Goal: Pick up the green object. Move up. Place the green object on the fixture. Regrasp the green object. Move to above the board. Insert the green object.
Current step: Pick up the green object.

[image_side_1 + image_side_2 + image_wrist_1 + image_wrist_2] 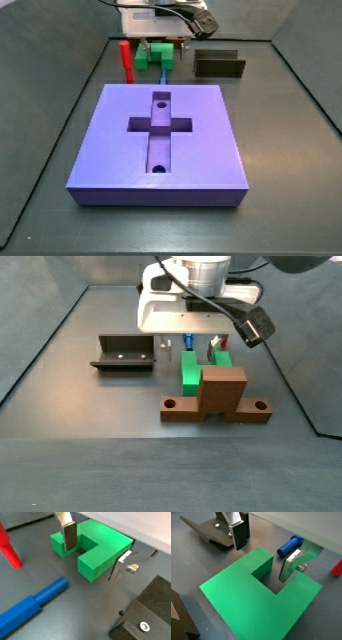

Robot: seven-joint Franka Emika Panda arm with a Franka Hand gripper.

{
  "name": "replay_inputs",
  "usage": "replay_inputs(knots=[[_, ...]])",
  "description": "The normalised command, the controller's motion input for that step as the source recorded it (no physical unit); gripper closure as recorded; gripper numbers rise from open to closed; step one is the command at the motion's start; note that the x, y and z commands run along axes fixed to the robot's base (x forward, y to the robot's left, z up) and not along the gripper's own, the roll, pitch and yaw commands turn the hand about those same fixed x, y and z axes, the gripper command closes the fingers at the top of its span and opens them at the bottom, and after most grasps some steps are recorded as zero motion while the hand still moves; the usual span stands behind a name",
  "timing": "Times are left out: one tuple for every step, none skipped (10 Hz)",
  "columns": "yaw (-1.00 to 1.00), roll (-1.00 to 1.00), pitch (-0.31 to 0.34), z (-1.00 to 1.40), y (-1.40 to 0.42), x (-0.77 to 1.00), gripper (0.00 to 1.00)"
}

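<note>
Green object (261, 599), a bright, matte, blocky U-shaped piece with a square notch cut into one side, lies flat on the dark floor right under the gripper (264, 549). In both wrist views the gripper's two flat silver fingers with dark pads are spread wide: one finger (67, 534) reaches down into the notch, and the opposite finger (121, 564) stands just outside one arm of the piece, so that arm lies between the pads. Whether either pad touches the plastic cannot be told, and the piece rests on the floor, not lifted. Just beyond the fingers in a wrist view lies a blue cylindrical peg (30, 607), and a thin red peg (8, 549) stands a little farther off. The fixture (150, 612), a dark L-shaped bracket on a base plate with a round screw head in it, sits near the gripper on the side away from the pegs; in a side view it shows beside the green piece (218, 64). Well apart from the gripper, nearer the camera in that side view, lies the board (158, 145), a large purple-blue slab with a cross-shaped recess and two round holes. In a side view a brown cross-shaped stand (221, 398) is in front of the green piece. No writing or label can be read anywhere.
</note>
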Motion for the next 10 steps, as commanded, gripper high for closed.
replay_inputs(knots=[[-0.03,-0.09,0.0,-0.13,0.01,0.0,0.0],[-0.01,-0.13,0.0,-0.09,0.0,0.01,0.0],[-0.04,-0.09,0.0,-0.03,-0.02,0.01,0.0],[-0.17,-0.08,0.0,-0.05,0.0,0.0,0.0],[-0.21,-0.04,-0.01,-0.14,0.0,0.0,0.0],[-0.21,-0.02,0.0,-0.21,0.0,0.0,0.0],[-0.19,0.0,-0.01,-0.24,0.01,0.0,0.0],[-0.11,-0.04,0.0,-0.22,0.06,0.0,0.0],[-0.01,-0.04,0.0,-0.18,0.04,0.0,0.0],[0.0,-0.06,0.0,-0.15,0.09,0.0,0.0]])
